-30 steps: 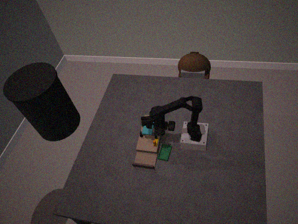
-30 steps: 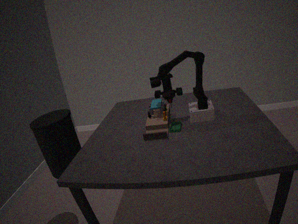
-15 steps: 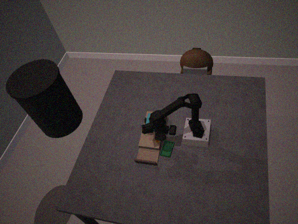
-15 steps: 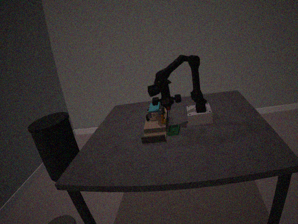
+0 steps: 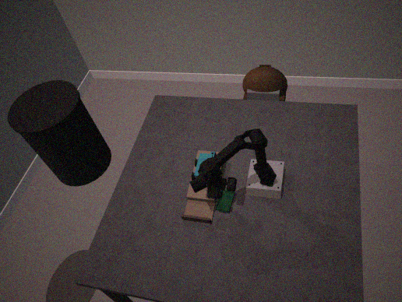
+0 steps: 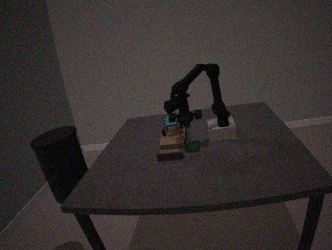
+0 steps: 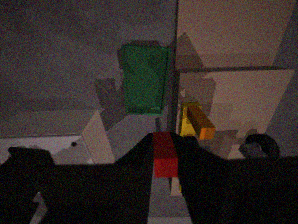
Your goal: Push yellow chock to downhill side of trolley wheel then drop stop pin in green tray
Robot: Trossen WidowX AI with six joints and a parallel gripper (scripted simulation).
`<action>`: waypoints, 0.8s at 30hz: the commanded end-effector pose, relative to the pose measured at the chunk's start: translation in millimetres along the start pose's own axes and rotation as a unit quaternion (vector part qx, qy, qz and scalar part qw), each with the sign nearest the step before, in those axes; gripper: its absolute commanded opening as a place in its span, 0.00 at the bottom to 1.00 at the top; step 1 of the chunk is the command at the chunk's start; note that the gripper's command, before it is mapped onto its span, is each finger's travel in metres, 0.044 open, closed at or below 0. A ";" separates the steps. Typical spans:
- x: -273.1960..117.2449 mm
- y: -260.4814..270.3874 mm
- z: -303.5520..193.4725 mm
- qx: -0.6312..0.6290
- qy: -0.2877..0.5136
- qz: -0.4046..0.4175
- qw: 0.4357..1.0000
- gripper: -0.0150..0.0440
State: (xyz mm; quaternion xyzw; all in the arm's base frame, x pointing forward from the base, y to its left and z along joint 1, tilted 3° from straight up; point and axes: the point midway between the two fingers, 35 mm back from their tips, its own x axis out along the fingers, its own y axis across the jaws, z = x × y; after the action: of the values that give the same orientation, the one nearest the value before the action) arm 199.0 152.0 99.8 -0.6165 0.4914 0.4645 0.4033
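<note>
Top view: the pincer (image 5: pixel 216 193) (image 6: pixel 186 123) (image 7: pixel 161 137) is seen from above, fingertips lost under its own dark body; stop pin and chock not readable here. The arm (image 5: pixel 234 145) (image 6: pixel 216 85) goes up from the white base block (image 5: pixel 263 192) (image 6: pixel 222 134) (image 7: pixel 98 136), bends at the elbow, then reaches over to the ramp (image 5: pixel 199 209) (image 6: pixel 172 153) (image 7: pixel 235 95). The trolley (image 5: pixel 205 159) (image 6: pixel 170 123) shows its cyan top on the ramp, partly covered by the arm. The green tray (image 5: pixel 226 201) (image 6: pixel 193 146) (image 7: pixel 145 79) sits on the desk (image 5: pixel 280 241) (image 6: pixel 209 180) (image 7: pixel 65 65) beside the ramp, near the pincer. Exterior view: dark and grainy, finger detail hard to make out; forearm slopes down from the high elbow, pincer points downward by the ramp's tray side. Red bit of the stop pin (image 6: pixel 187 125) (image 7: pixel 165 157) shows at the fingertips; the yellow chock (image 6: pixel 181 134) (image 7: pixel 200 122) is on the ramp close by. Wrist view: dark pincer parts fill the bottom, trolley mostly cut off or covered. Pincer is narrow, closed on the stop pin, red head between the fingers. Tray lies ahead of the pincer, up-frame and slightly left; chock, orange handle visible, is just right of the fingertips. Can't tell whether the chock touches a wheel.
</note>
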 end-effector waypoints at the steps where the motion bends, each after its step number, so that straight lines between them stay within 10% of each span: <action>1: -0.8 -0.1 0.9 -0.028 -0.008 -0.001 1.000 0.25; 24: 0.5 0.6 -4.2 -0.369 -0.071 -0.033 0.926 0.25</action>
State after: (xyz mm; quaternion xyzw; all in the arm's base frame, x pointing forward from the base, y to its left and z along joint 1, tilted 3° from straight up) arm 199.2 147.7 98.9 -0.6979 0.2667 0.6289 0.2153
